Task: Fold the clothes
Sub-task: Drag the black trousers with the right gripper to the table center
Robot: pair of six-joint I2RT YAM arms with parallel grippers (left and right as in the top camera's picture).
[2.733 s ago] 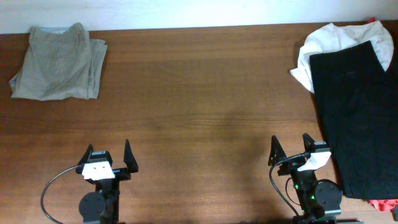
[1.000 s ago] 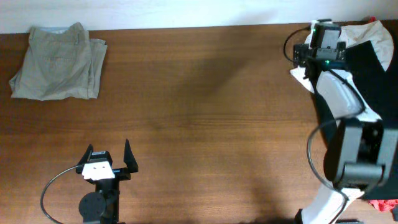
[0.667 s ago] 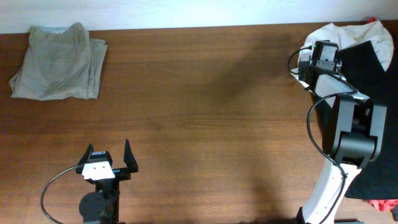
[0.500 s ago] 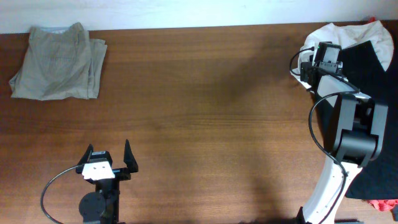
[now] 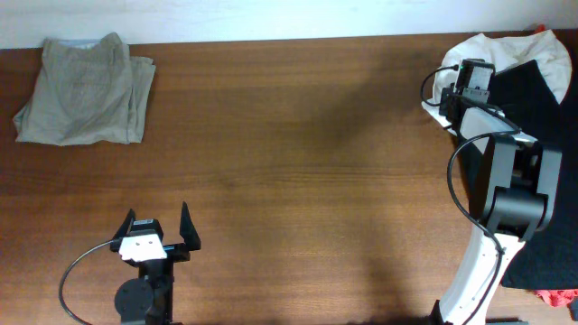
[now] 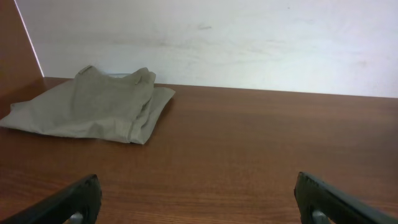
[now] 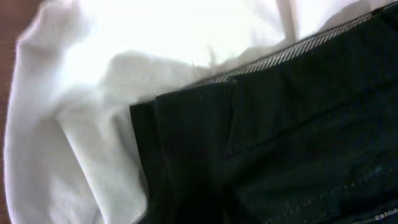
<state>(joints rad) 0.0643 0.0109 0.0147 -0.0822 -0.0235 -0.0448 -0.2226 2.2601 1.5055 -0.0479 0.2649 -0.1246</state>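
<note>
Having swung out from its parked pose, the right tool (image 5: 462,79), jaw width not discernible, now sits at the waistband corner of the black shorts (image 5: 533,135) overlying the white T-shirt (image 5: 483,50), so a grasp probably follows; the left tool (image 5: 161,230), well apart from those shorts, remains spread wide.

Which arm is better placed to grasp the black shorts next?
Right. The right gripper is at the corner of the black shorts, which lie on the white T-shirt; the left gripper rests open at the near left, far off.
</note>
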